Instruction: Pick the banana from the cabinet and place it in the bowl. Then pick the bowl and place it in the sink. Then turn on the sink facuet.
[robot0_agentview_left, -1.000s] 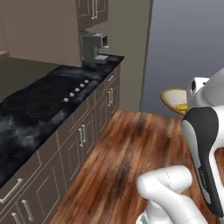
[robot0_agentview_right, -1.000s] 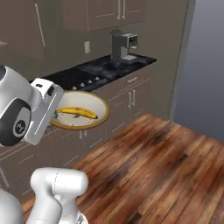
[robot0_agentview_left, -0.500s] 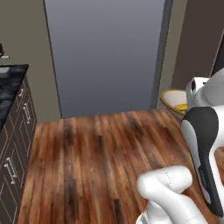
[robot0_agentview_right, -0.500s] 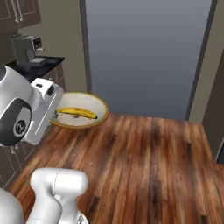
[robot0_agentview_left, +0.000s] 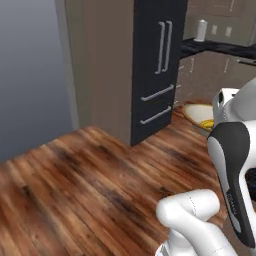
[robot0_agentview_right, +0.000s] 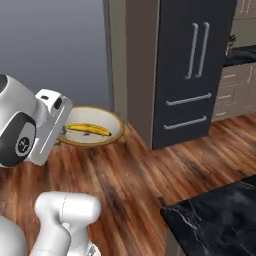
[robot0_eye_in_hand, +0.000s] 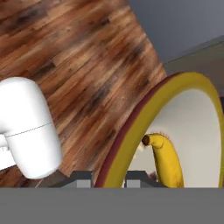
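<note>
My gripper is shut on the near rim of the bowl, one finger inside and one outside. The bowl is cream-white inside with a tan-orange rim and hangs over the wooden floor. The yellow banana lies in it. From the right base view the bowl sticks out beyond my white hand, the banana lying across its middle. In the left base view part of the bowl and the banana peek out behind my arm. The sink and the sink facuet are out of view.
A tall black fridge with long handles stands ahead, also in the left base view. A black marble counter corner juts in at the lower right. A far counter carries a white canister. Wooden floor lies below.
The whole scene has swung sideways as the base turns: the stove counter and coffee machine are gone and the black fridge has come in. The bowl with the banana stays gripped.
</note>
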